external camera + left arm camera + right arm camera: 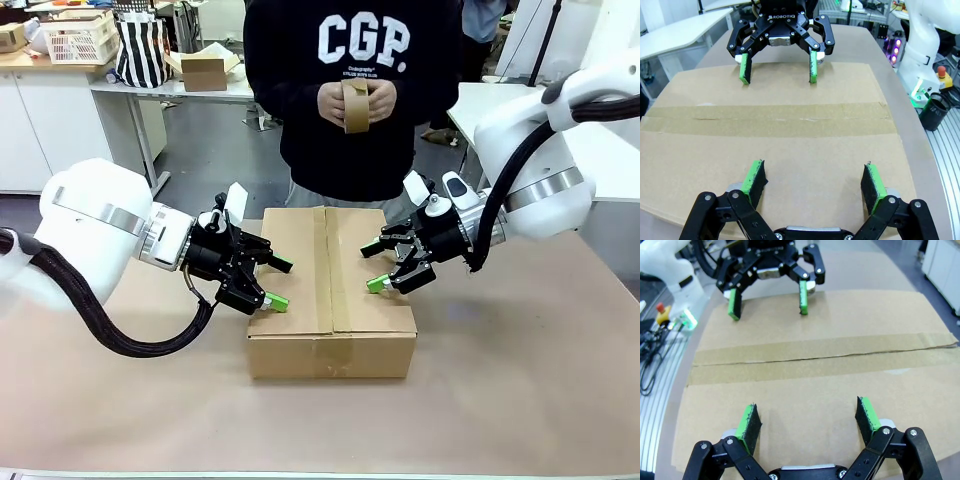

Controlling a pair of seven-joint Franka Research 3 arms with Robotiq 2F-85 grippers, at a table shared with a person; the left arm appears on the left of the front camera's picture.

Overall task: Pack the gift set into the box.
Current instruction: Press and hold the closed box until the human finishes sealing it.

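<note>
Between my grippers, table centre: box (330, 290), flaps closed, centre seam unsealed. Left gripper (268, 285) spread; right gripper (385, 265) spread; both empty. Gift set presumably inside. Packing looks unfinished.

**Even indoor light, sharp centres, warped wrist edges**

All three views are bright and evenly lit from overhead, with no dim corners. In the front view the box (330, 290) casts only a thin, soft shadow along its near base on the table (520, 400), and the white arm shells at left and right come close to blown-out white. Focus is crisp up front; the background at the top is slightly softer. Both wrist views show wide-angle distortion: the tape strip (770, 119) bows and straight edges curve toward the frame borders. The tape carries a faint sheen. Small purple and green indicator lights glow at the upper right of the left wrist view.
</note>
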